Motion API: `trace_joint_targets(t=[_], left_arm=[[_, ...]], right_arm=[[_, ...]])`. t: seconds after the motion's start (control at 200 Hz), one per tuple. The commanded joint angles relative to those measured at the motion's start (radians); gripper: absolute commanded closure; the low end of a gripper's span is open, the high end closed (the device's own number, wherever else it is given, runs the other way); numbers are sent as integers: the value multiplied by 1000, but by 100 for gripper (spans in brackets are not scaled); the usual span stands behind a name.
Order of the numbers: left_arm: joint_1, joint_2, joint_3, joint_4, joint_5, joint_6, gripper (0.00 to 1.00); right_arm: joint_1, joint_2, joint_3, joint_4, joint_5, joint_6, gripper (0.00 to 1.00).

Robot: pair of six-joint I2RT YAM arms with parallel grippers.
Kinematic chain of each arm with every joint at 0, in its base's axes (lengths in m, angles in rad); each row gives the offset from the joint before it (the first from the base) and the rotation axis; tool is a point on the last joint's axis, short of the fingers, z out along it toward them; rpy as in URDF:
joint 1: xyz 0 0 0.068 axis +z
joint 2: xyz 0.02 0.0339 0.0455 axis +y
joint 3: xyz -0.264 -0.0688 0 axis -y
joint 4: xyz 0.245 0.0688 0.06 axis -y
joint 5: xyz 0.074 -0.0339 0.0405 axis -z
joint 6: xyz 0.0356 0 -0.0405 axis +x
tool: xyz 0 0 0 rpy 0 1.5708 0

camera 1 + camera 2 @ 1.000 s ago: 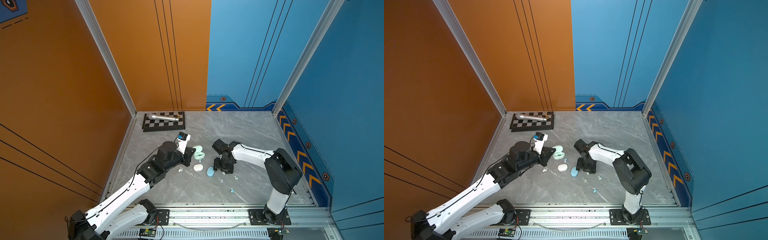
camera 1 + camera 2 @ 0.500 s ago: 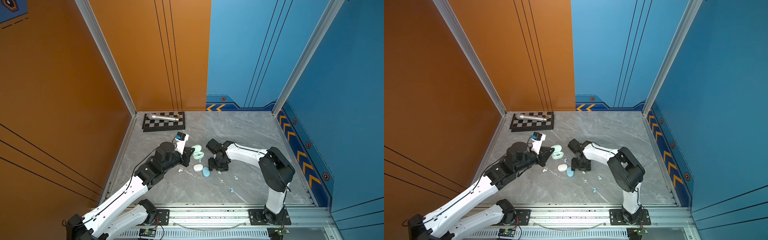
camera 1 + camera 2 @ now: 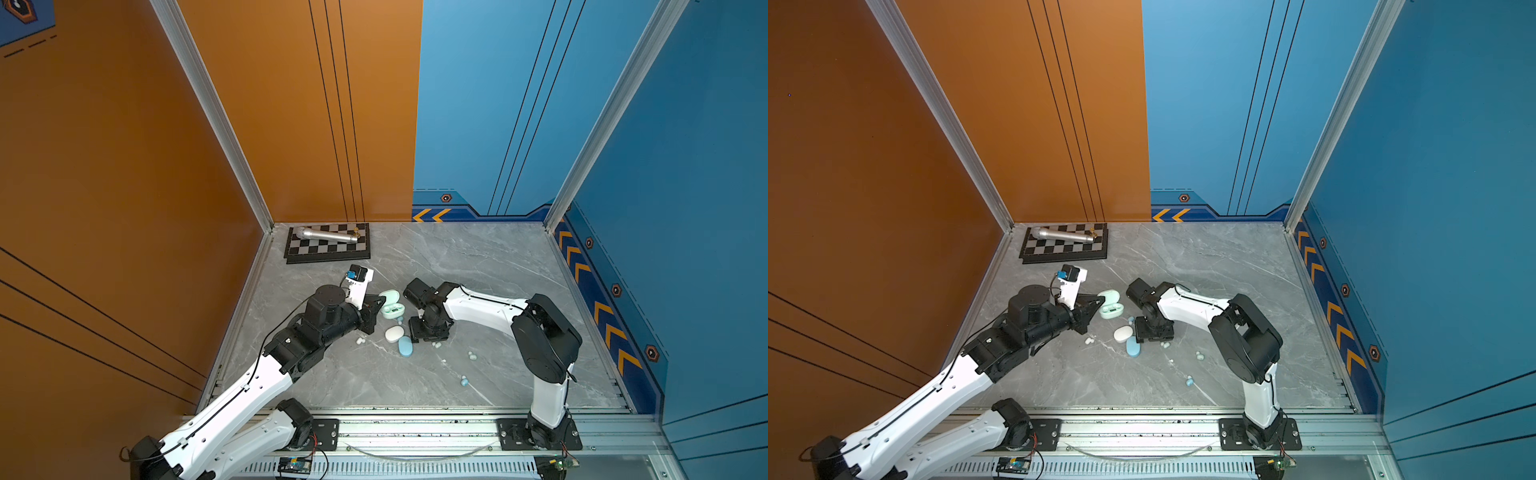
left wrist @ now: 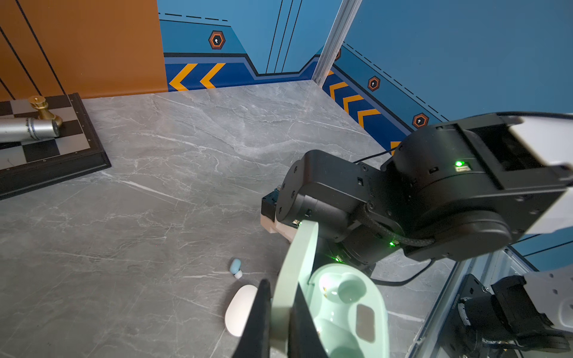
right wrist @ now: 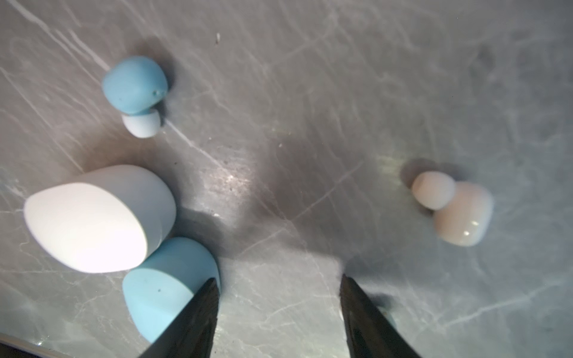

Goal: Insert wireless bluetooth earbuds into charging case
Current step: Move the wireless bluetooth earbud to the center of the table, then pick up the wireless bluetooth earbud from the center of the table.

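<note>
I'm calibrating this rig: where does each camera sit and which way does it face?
Both top views: high over the front rail, looking down at the table; left arm cut off at the elbow, right arm whole.
Left wrist: on the left arm, facing the far right corner; left gripper shut on mint case lid, right arm beyond.
Right wrist: on the right arm, facing down; right gripper open by blue case.
Shared: both wrist views show white case and blue bud.
</note>
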Motion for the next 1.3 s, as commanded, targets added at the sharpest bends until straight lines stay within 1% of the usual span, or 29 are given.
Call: trace_joint_targets(t=[0.0, 0.07, 0.18, 0.25, 0.31, 0.39, 0.556, 0.596, 0.736, 0.841, 0.856, 0.886, 1.086, 1.296], left_arm=[[11, -15, -12, -25, -20, -2, 100], [13, -17, -12, -24, -17, -1, 100], [13, -17, -13, -24, -13, 1, 100], [14, -17, -13, -21, -8, 6, 100], [14, -19, -14, -17, -3, 17, 100], [14, -21, -16, -13, -4, 29, 100], [14, -21, -24, -3, -6, 36, 100], [15, -17, -25, 36, -4, 35, 100], [13, 0, -26, 51, 8, 25, 100], [12, 7, -28, 61, 12, 20, 100], [12, 8, -29, 61, 13, 19, 100], [12, 10, -30, 62, 14, 18, 100], [12, 10, -35, 67, 14, 18, 100], [14, 10, -36, 68, 11, 22, 100]], right_arm=[[1, -1, 10, -7, -20, 7, 41], [-2, -20, 11, -5, -24, 13, 44], [-3, -71, 14, -6, -12, 28, 44], [-10, -104, 12, -6, -10, 56, 42], [-18, -142, -5, -9, 8, 111, 40], [-36, -201, -44, -19, 39, 235, 40], [-58, -330, -182, -15, 126, 564, 41], [-61, -352, -210, -12, 148, 631, 42], [-89, -400, -292, 46, 183, 802, 45], [-90, -389, -323, 107, 178, 860, 46], [-117, -385, -325, 113, 176, 865, 46], [-124, -376, -330, 125, 169, 878, 47], [-125, -323, -375, 236, 121, 944, 51], [-104, -290, -375, 242, 117, 967, 52]])
